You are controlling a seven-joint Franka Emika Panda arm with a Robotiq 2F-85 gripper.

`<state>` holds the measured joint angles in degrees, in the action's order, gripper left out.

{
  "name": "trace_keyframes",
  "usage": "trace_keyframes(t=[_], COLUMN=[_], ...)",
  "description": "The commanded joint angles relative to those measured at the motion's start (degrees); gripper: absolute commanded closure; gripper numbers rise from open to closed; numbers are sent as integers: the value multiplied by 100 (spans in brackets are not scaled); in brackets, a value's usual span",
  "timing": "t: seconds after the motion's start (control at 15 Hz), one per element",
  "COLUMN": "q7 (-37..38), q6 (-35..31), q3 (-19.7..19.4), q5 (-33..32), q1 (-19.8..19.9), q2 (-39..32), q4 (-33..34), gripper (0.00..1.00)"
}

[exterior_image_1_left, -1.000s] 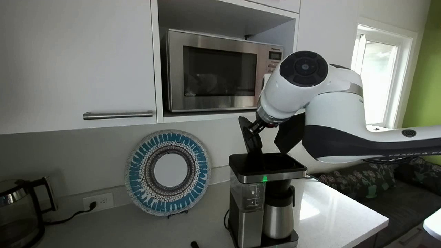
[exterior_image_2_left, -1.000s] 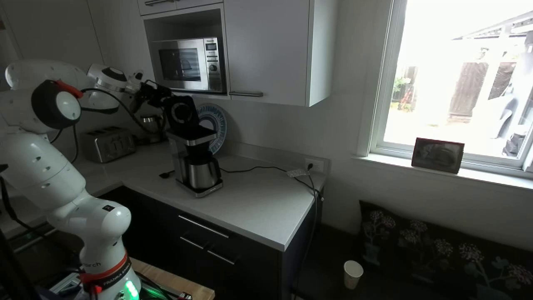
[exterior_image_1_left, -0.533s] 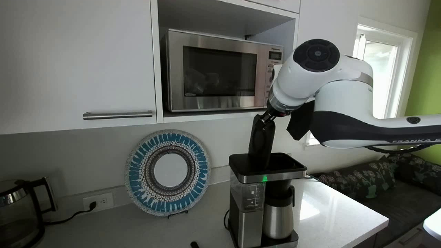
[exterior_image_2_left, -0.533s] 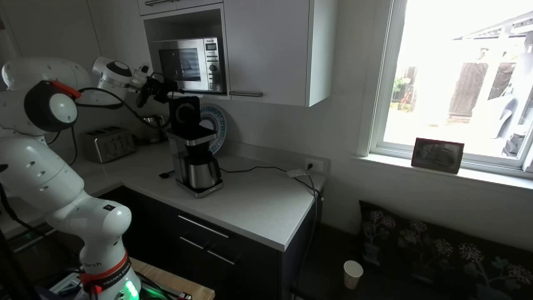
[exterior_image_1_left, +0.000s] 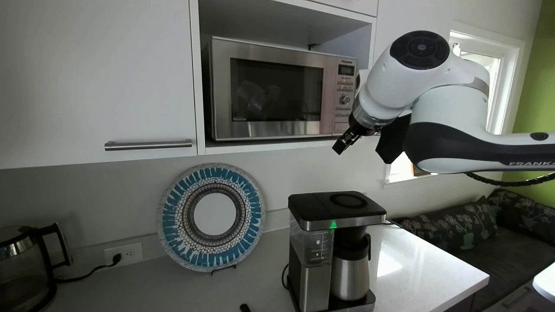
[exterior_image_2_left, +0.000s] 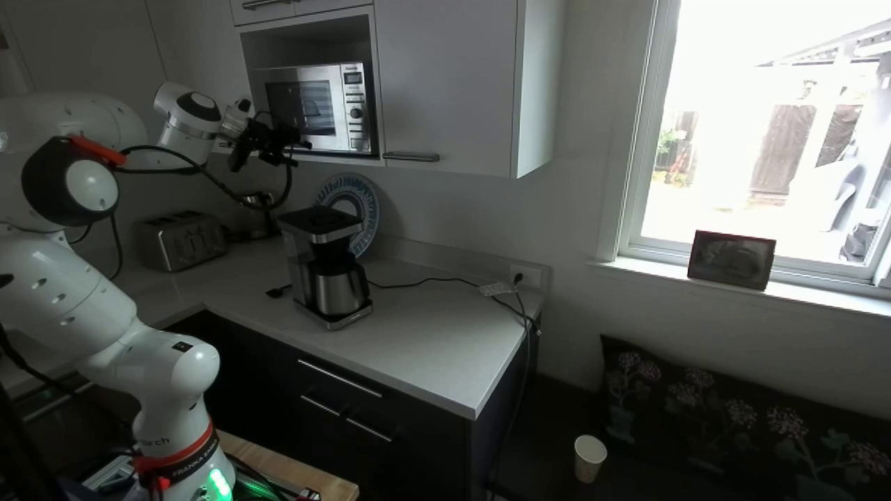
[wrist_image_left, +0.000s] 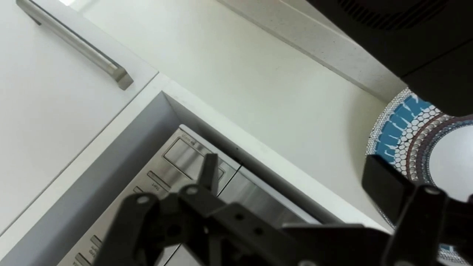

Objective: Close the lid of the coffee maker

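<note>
The lid (exterior_image_1_left: 347, 203) has swung from upright to flat on top of the coffee maker (exterior_image_1_left: 318, 260), and the gripper (wrist_image_left: 292, 168) has risen to hang well apart above it; nothing else on the worktop (exterior_image_2_left: 424, 334) has shifted. The coffee maker stands near the worktop's front edge, between the inner corner and the outer one. In both exterior views the lid looks level; the wrist view shows the gripper's fingers (wrist_image_left: 382, 184) spread wide, pinching nothing. I judge the closing done and the retreat in hand; the next move calls only for drawing the arm (exterior_image_1_left: 451, 108) back, or a light press down if the lid proves unlatched, which I cannot tell from here. The lid is smooth black plastic with softened corners and a round mark (exterior_image_1_left: 348, 200). Below it come a clear, printed water tank (exterior_image_1_left: 313, 246), a flat steel column (exterior_image_1_left: 315, 290) and a rounded, satin steel carafe (exterior_image_1_left: 350, 277). Toward the worktop's back edge stands a round plate (exterior_image_1_left: 214, 214), blue-banded and pebbly with dots.
</note>
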<state>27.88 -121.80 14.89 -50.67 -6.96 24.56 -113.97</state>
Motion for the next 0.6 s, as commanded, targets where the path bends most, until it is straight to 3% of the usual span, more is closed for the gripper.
trace_keyframes(t=[0.0,0.4,0.53], q7=[-259,-1246,-1562], q6=[-469,-1101,-786], q3=[-395,-872,-895], q5=[829,2854,3340], q1=[-135,-136,-25], q2=[287,681,799], q4=[-305,-705,-766], gripper=[0,0,0])
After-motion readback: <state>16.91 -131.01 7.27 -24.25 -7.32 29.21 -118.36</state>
